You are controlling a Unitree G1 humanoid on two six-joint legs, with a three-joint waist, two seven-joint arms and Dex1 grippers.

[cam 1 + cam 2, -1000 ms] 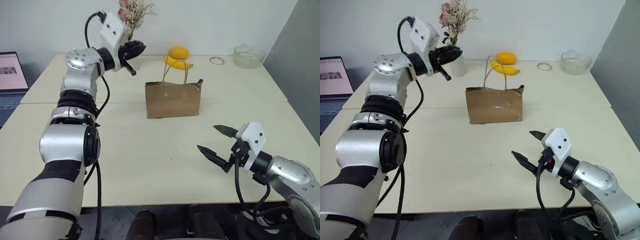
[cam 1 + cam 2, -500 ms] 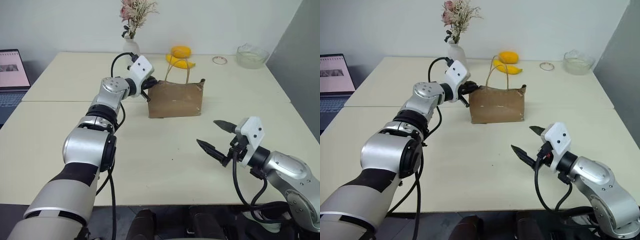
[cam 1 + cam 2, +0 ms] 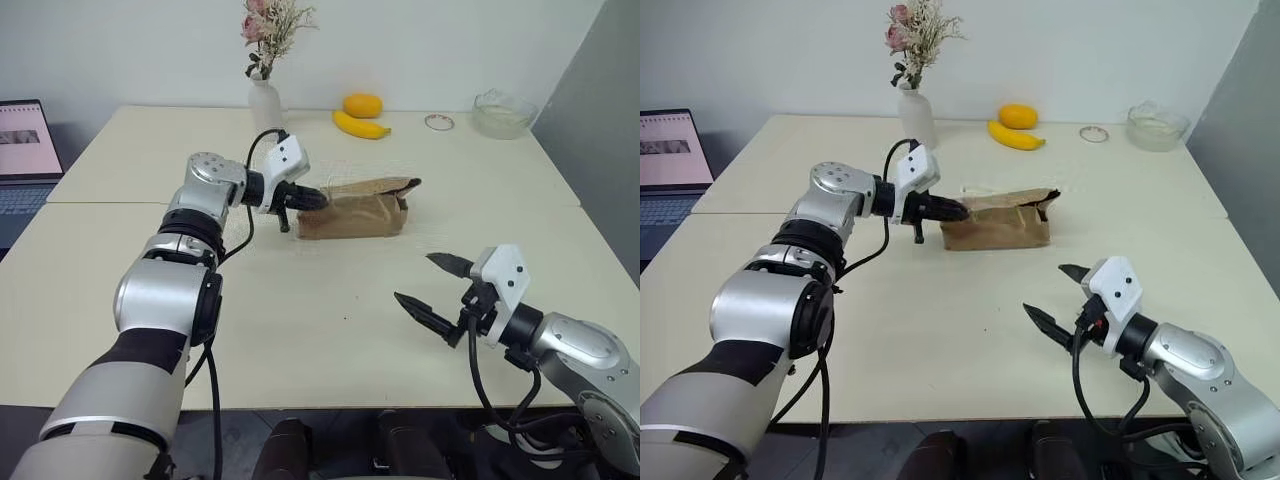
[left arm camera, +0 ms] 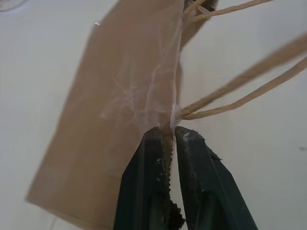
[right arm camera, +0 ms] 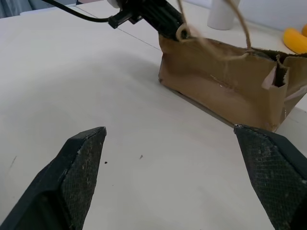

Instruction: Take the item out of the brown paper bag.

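Note:
The brown paper bag (image 3: 352,212) is tipping over towards me on the middle of the table, its cord handles (image 4: 240,91) still sticking out. My left gripper (image 3: 318,200) is shut on nothing and presses against the bag's top edge at its left corner, where a handle cord joins; the wrist view shows the shut fingers (image 4: 148,172) resting against the paper. My right gripper (image 3: 414,278) hangs open near the front right of the table, well short of the bag (image 5: 220,88), with nothing between its fingers. The item is hidden.
At the table's far side stand a white vase with dried flowers (image 3: 264,100), a banana (image 3: 360,125), an orange fruit (image 3: 361,104), a small ring (image 3: 436,121) and a glass bowl (image 3: 501,111). A laptop (image 3: 22,150) sits at the far left.
My left gripper came down from high near the vase to the bag's top left corner, already shut, and pushed the bag over; the bag went from upright to tipping over towards me. The right arm stayed put.

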